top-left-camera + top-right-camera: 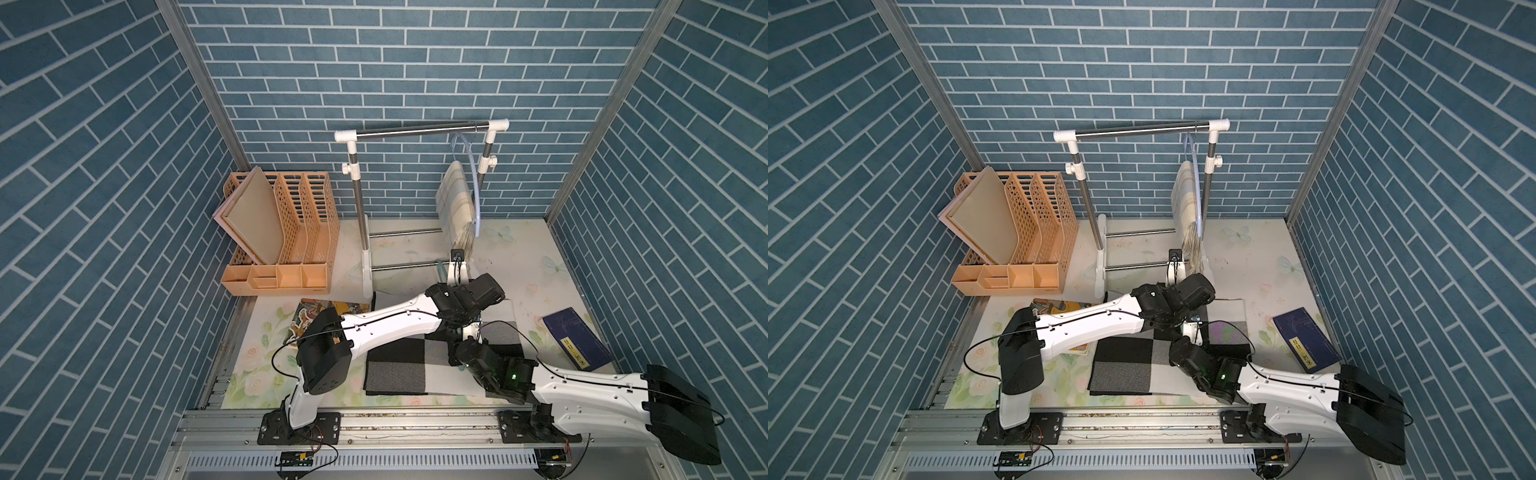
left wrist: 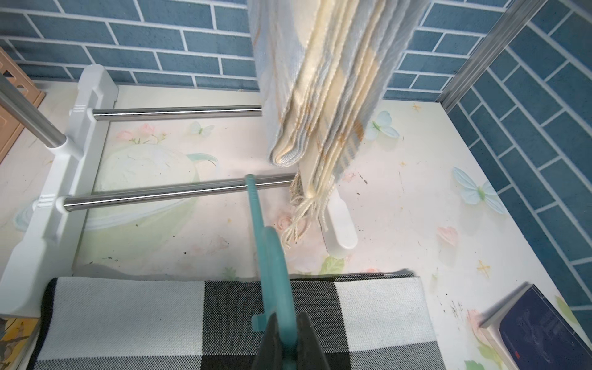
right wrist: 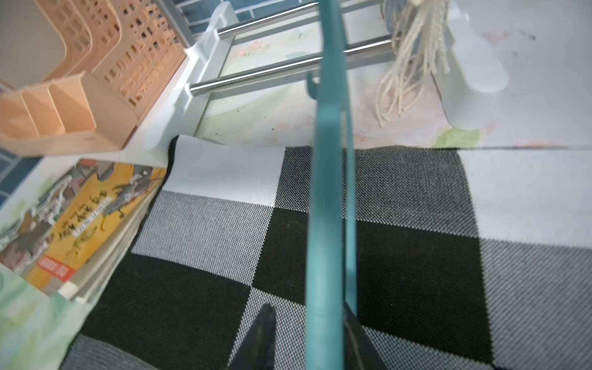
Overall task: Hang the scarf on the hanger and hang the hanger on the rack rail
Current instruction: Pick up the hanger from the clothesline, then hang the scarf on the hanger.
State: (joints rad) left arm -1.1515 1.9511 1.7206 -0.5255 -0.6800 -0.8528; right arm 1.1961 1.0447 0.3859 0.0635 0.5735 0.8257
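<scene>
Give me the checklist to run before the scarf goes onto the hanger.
1. Left gripper clamped on the hanger: ok.
2. Right gripper free for the scarf: ok, its jaws stand apart with the hanger between them; whether one finger touches it, cannot tell.
3. Scarf flat and unheld: ok.
4. Scarf on the hanger: not ok.
5. Room on the rack bar: ok, the pale scarf hangs at one end only.
6. Yellow book clear of the scarf's edge: cannot tell, they lie side by side.
</scene>
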